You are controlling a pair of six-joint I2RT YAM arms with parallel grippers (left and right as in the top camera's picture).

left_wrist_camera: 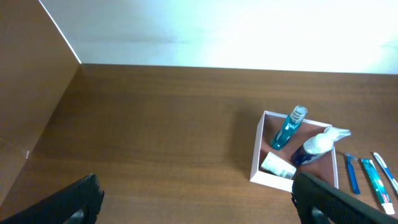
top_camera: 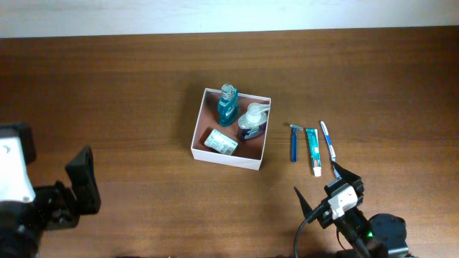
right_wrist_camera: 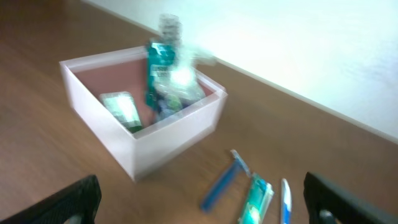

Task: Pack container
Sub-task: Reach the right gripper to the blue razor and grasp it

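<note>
A square, shallow white cardboard container (top_camera: pixel 226 157) with a pinkish-brown inside is seen near the middle of the dark brown wooden table (top_camera: pixel 107 86), its open side facing up. Its walls are turned slightly off the table's edges, and no long axis can be made out, since it is very nearly square. Inside it, a teal liquid bottle (top_camera: pixel 227 106) is set by the far wall, a clear pump bottle of dark blue liquid (top_camera: pixel 252 122) by the far right corner, and a small green-and-white packet (top_camera: pixel 220 143) is laid flat near the front left corner. Just beside the container on its right, but apart from it, a blue razor (top_camera: pixel 294 142), a teal toothpaste tube (top_camera: pixel 313 150) and a blue-and-white toothbrush (top_camera: pixel 328 140) are laid roughly parallel. The left gripper (left_wrist_camera: pixel 194 183) is held well apart from the container with its fingers spread wide and nothing between them; the right gripper (right_wrist_camera: pixel 200 182) is likewise spread and empty (its view is blurred).
</note>
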